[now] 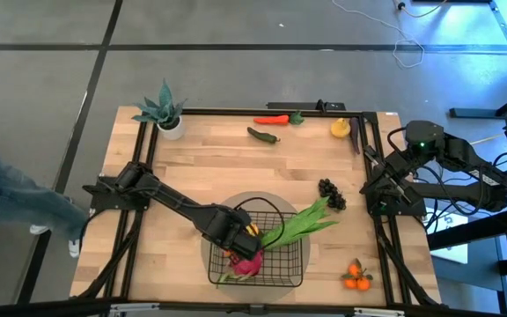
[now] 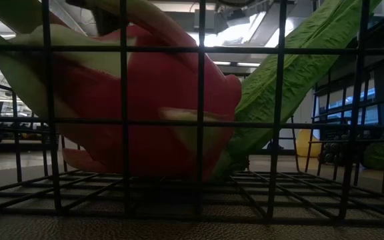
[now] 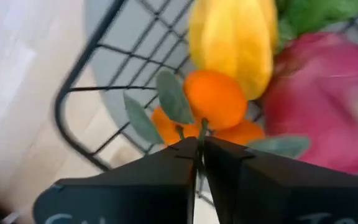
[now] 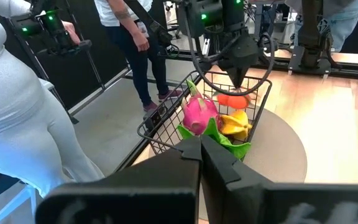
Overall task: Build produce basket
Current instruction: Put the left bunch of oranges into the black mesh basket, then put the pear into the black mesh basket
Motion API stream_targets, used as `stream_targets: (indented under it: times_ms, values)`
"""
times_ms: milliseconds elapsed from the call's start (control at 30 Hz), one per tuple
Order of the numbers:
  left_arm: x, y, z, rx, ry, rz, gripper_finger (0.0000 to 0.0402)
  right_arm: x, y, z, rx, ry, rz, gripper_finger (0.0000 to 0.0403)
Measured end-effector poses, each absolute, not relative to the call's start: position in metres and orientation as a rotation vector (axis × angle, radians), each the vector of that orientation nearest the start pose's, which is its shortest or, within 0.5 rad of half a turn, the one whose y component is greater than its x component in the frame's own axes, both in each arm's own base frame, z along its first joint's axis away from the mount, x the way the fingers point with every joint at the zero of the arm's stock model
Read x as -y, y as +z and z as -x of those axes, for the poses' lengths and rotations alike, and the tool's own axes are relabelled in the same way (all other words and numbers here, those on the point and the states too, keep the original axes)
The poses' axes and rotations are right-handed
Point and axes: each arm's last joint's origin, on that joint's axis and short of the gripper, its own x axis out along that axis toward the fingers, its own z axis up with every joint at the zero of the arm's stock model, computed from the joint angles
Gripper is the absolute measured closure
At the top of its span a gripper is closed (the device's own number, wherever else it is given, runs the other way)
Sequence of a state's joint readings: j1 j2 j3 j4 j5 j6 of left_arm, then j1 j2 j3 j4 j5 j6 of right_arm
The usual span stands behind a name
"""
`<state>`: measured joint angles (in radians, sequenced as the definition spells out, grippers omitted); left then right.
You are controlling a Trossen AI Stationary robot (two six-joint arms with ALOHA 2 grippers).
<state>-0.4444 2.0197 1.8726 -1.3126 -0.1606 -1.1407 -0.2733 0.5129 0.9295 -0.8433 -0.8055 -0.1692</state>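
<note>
The black wire basket (image 1: pixel 293 280) stands on a round grey mat near the table's front edge. In it lie a pink dragon fruit (image 1: pixel 247 262), a yellow star fruit (image 3: pixel 234 37) and long green leafy stalks (image 1: pixel 304 223) that stick out over its far right rim. My left gripper (image 3: pixel 199 146) points down into the basket, shut on a cluster of small oranges (image 3: pixel 216 99) with grey-green leaves. My right gripper (image 4: pixel 201 146) waits shut at the table's right edge, touching nothing. My left gripper pinches the thin stem (image 3: pixel 201 127) at the top of the orange cluster between its two fingertips, coming from above and pointing down. The oranges hang just below the fingers inside the basket, next to the star fruit and the dragon fruit. Whether they rest on anything I cannot tell.
On the table lie dark grapes (image 1: pixel 331 194), a second orange cluster (image 1: pixel 356 277) at the front right, a red pepper (image 1: pixel 271 120), a green pepper (image 1: pixel 262 135) and a yellow fruit (image 1: pixel 340 128) at the back. A potted plant (image 1: pixel 164 113) stands far left. People stand beyond the table (image 4: pixel 135 37).
</note>
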Motion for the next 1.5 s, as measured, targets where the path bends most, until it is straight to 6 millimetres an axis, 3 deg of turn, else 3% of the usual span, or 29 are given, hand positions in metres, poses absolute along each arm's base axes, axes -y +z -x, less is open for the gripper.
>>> stream_targets:
  times_ms: [567,900,1200,1500]
  values:
    - [0.154,0.271,-0.367,-1.328,0.526,0.574,0.0318,0.000,0.350,-0.073,-0.330,0.514,-0.049,0.0402]
    - [0.142,0.320,-0.355,-1.070,0.587,0.523,0.0318,0.006,0.349,-0.076,-0.373,0.268,-0.005,0.0402]
    - [0.123,0.344,-0.345,-0.875,0.721,0.517,0.0319,0.011,0.349,-0.079,-0.390,0.127,-0.054,0.0402]
    - [0.099,0.354,-0.343,-0.812,0.813,0.527,0.0318,0.022,0.341,-0.114,-0.492,0.077,-0.128,0.0402]
